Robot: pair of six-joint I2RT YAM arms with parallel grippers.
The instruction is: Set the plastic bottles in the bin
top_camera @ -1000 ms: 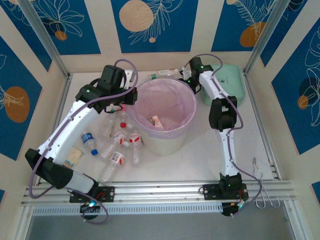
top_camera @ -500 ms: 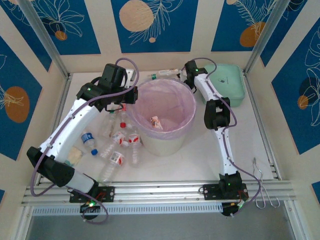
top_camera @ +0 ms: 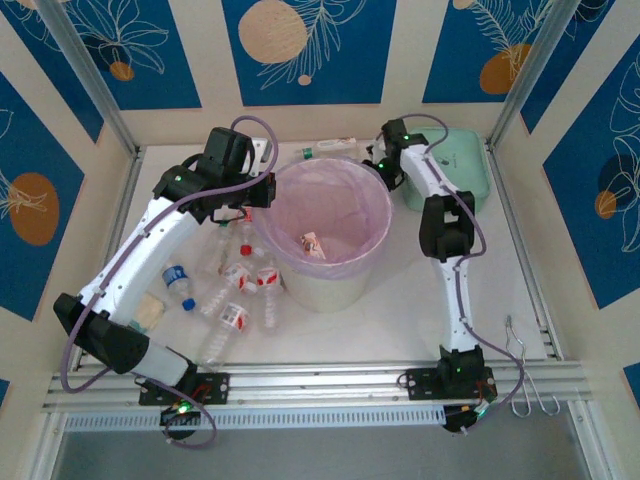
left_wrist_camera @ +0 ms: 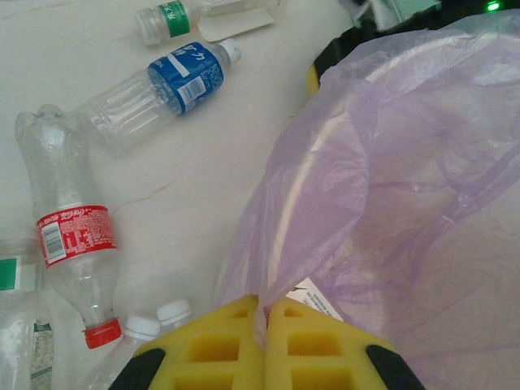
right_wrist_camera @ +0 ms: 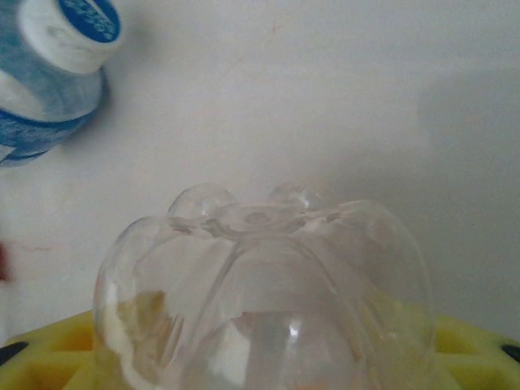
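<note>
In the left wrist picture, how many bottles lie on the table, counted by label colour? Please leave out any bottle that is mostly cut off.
Red-white label bottle: 1
Blue label bottle: 1
Green label bottle: 1
Total: 3
The cut-off bottles at the left and bottom edges are left out.

Up at 12 o'clock stands the back wall (top_camera: 400,115), cream, with deep blue panels (top_camera: 300,70) carrying white leaf outlines and pale orange discs. The same pattern runs along the side walls at 9 and 3 o'clock. Silver aluminium posts (top_camera: 85,75) slant up at 11 and 1 o'clock. The white tabletop (top_camera: 400,330) is evenly lit, with soft shadows. At 6 o'clock there's a slotted aluminium rail (top_camera: 320,380), with wire hooks (top_camera: 520,375) at 4 o'clock.
</note>
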